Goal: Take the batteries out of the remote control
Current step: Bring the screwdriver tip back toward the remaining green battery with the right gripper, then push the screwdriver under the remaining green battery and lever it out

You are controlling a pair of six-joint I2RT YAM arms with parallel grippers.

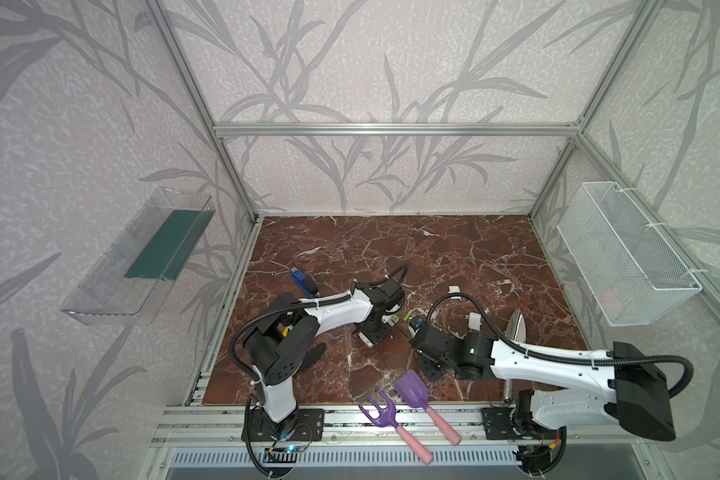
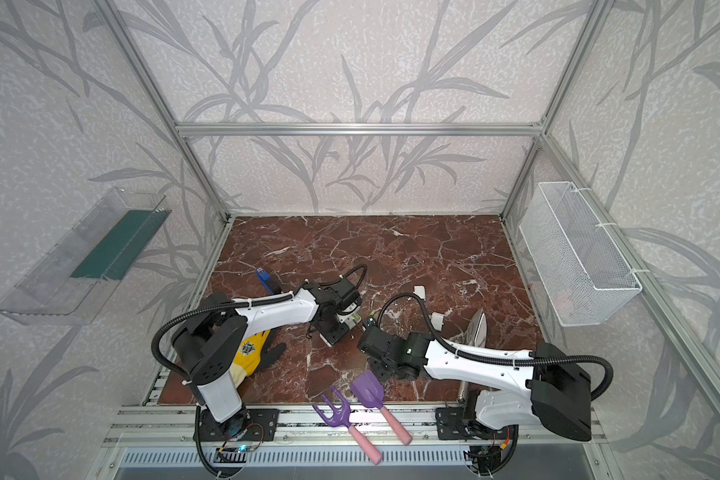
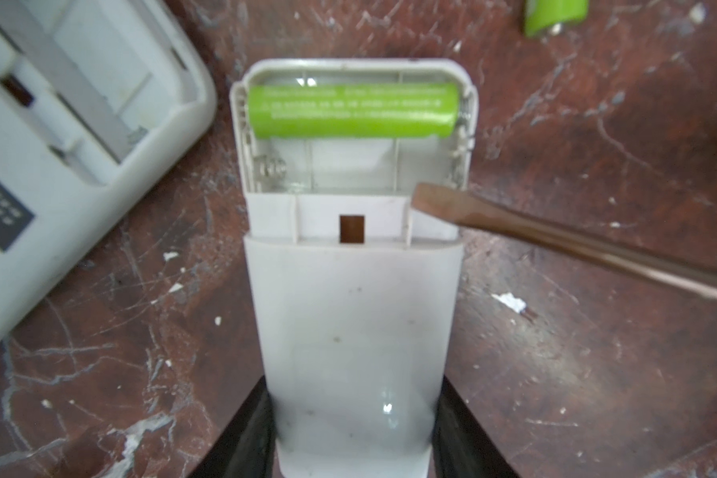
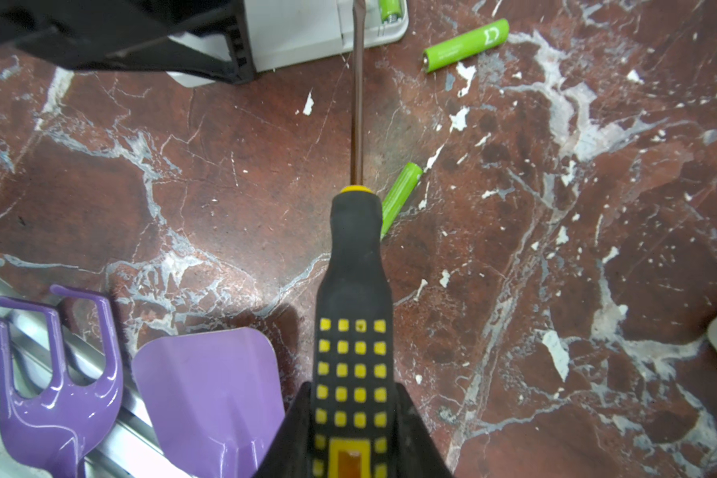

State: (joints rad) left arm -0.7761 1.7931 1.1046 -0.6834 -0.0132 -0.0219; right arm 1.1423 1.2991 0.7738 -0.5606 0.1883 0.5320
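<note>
**One battery (image 3: 352, 109) in the remote control (image 3: 352, 314)**

The left pincer (image 3: 352, 430) pinches the remote control near the counter's (image 1: 433, 257) centre. The battery lies in its open compartment (image 3: 348, 165). At its 4 o'clock, the right pincer (image 4: 352, 434) clamps a screwdriver (image 4: 354, 331), tip (image 3: 431, 198) at the compartment rim. Two loose batteries (image 4: 466, 44) (image 4: 400, 194) lie nearby.

Overhead pair; wrist close-ups on remote (image 3: 352, 314)

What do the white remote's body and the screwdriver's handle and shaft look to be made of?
The white rectangular remote control is probably moulded plastic, matte with a slight sheen; thin ribs show in its open compartment. On the yellow-and-black-handled screwdriver, the handle looks rubbery matte black with yellow plastic squares. The shaft seems polished metal, reflecting the brown tabletop.
</note>
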